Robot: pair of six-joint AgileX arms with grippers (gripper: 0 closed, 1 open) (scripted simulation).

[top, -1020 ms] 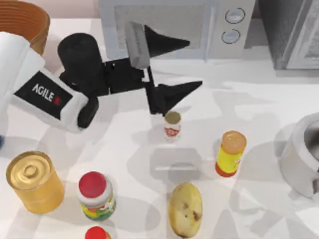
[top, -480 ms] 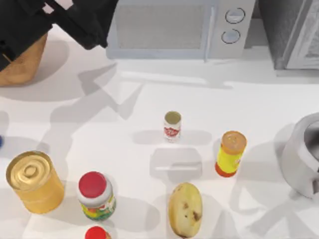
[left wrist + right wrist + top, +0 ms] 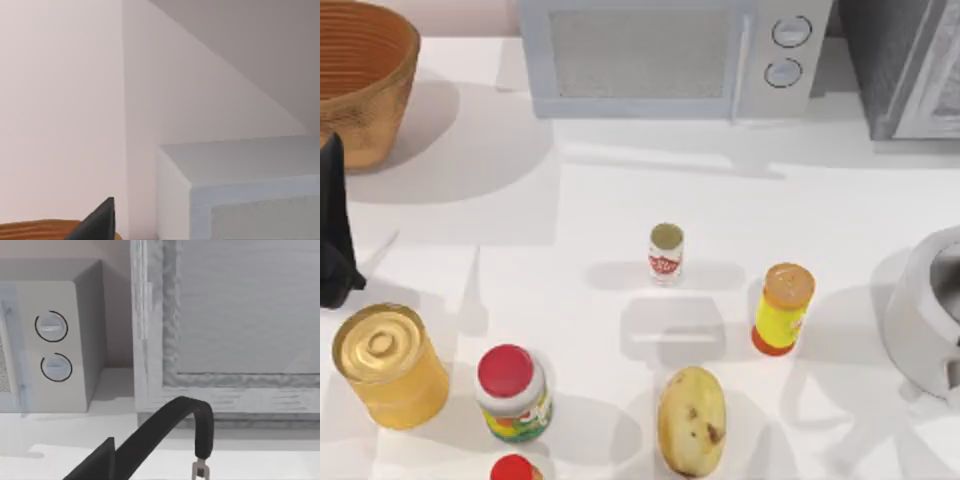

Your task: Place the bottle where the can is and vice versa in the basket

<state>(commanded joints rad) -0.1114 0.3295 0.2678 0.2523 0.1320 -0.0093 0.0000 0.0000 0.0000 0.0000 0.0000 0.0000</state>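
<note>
Basket (image 3: 365, 60) woven wicker (ribbed); can (image 3: 666, 253) metallic.

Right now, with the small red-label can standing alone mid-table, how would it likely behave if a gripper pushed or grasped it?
The can stands upright and looks slim and tall for its base, so a push high up would probably tip it. Being round, it would likely roll once down. Its smooth sides look rigid but perhaps slippery, so a grasp across the middle seems safest.

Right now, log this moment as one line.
left gripper: table's left edge, below basket | can: upright mid-table, untouched
</note>
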